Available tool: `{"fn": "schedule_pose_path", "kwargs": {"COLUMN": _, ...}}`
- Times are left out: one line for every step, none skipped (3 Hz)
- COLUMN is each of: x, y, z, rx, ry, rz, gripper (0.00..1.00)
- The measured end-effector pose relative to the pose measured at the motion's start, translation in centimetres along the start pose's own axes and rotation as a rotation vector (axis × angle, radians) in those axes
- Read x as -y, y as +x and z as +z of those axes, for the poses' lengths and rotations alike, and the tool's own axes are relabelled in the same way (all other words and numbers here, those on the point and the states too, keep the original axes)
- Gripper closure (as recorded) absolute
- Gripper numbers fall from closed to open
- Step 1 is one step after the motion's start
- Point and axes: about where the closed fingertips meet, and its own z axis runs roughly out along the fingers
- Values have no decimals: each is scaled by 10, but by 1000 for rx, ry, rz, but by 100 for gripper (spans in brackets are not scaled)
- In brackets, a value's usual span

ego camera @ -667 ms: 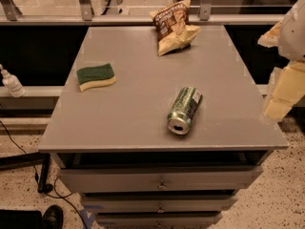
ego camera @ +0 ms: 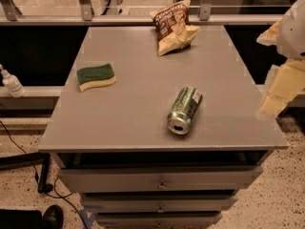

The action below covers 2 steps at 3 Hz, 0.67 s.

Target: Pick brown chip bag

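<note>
Gripper (ego camera: pixel 281 92): at the right edge of the frame, level with the table's right side and holding nothing; it is open. Brown chip bag (ego camera: pixel 174 26): upper centre, at the far edge of the grey table (ego camera: pixel 143 128), well apart from the gripper. Green can (ego camera: pixel 185 109): on its side, centre right. Sponge (ego camera: pixel 96 76): left of centre. Drawers (ego camera: pixel 162 180): beneath the tabletop.

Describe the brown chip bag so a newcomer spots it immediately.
On the grey table, at its far edge right of centre, lies the brown chip bag; the hand hangs off the table's right side. Unlike the green can and sponge, it is crinkly foil, dark brown above tan.
</note>
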Motion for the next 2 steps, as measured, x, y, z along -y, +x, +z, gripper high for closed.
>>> {"fn": "schedule_pose_path", "kwargs": {"x": 27, "y": -4, "z": 22, "rx": 64, "ry": 30, "rz": 33, "gripper": 0}}
{"fn": "schedule_pose_path", "kwargs": {"x": 57, "y": -12, "z": 46, "rx": 131, "ry": 62, "rz": 61, "gripper": 0}}
